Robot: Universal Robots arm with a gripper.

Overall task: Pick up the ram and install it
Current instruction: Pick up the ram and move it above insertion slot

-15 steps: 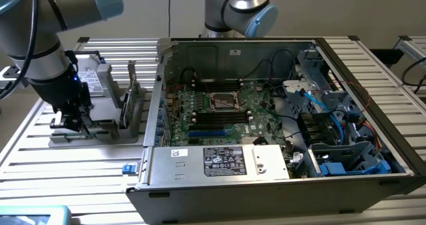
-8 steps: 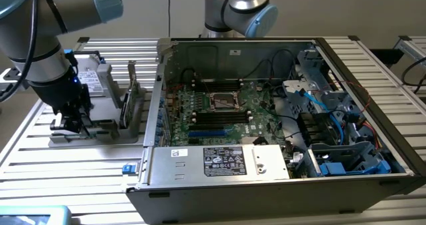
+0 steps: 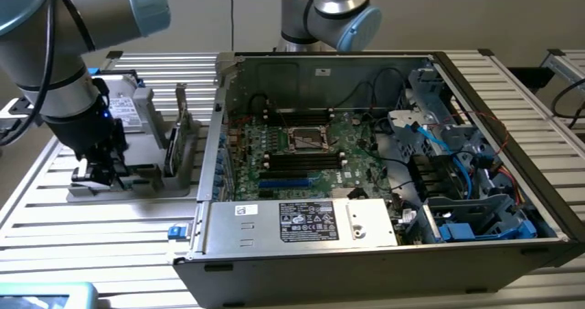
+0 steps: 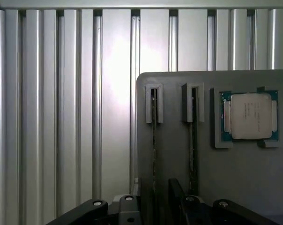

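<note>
Grey holder carries the ram on edge in its outer slot, long axis running straight between the part-open, empty jaws of the gripper above it.

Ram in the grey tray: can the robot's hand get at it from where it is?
Probably yes. The open hand hangs just above the tray, and the ram stands on edge in its slot with nothing over it.

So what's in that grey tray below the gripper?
The grey tray holds two ram sticks on edge in slots, plus a processor chip in a recess. The gripper covers the sticks' near ends; their faces can't be seen.
</note>
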